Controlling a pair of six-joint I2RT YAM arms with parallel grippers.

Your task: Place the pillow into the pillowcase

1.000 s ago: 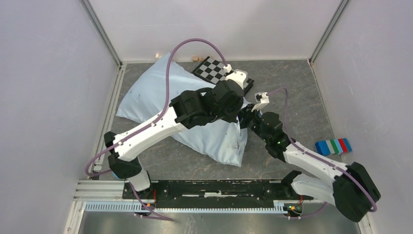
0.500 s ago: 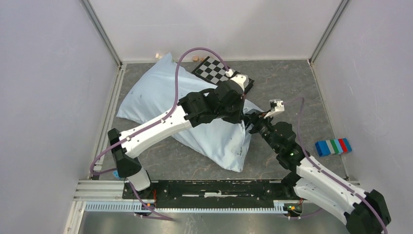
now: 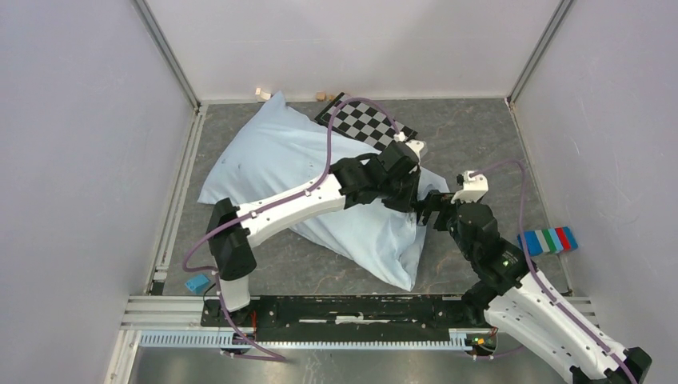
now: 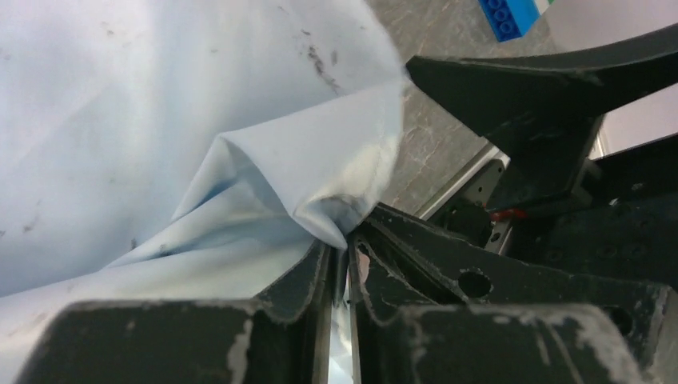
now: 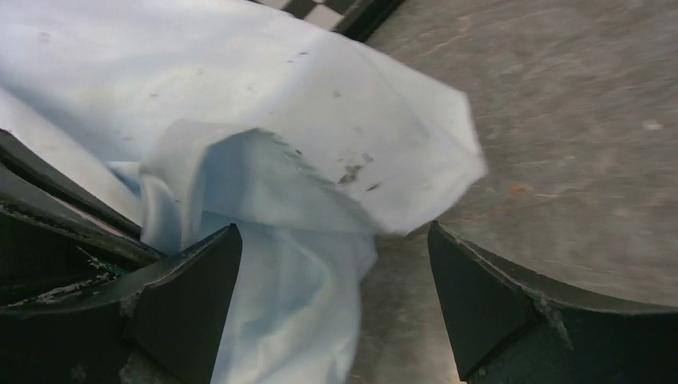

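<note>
Pillowcase lies plump and filled out. The pillow is nowhere visible, so it is probably already inside. What looks left is tucking and straightening the end that lies at the grippers. The long axis runs from the grippers away toward the left wall, slanting slightly farther from the arm bases as it goes. The short end, which I take for the mouth, points at the right gripper. That gripper stands wide open, with a loose corner of cloth between its fingers, unclamped. The left gripper, just beside it, has its jaws almost together, pinching a small fold of the cloth.
</note>
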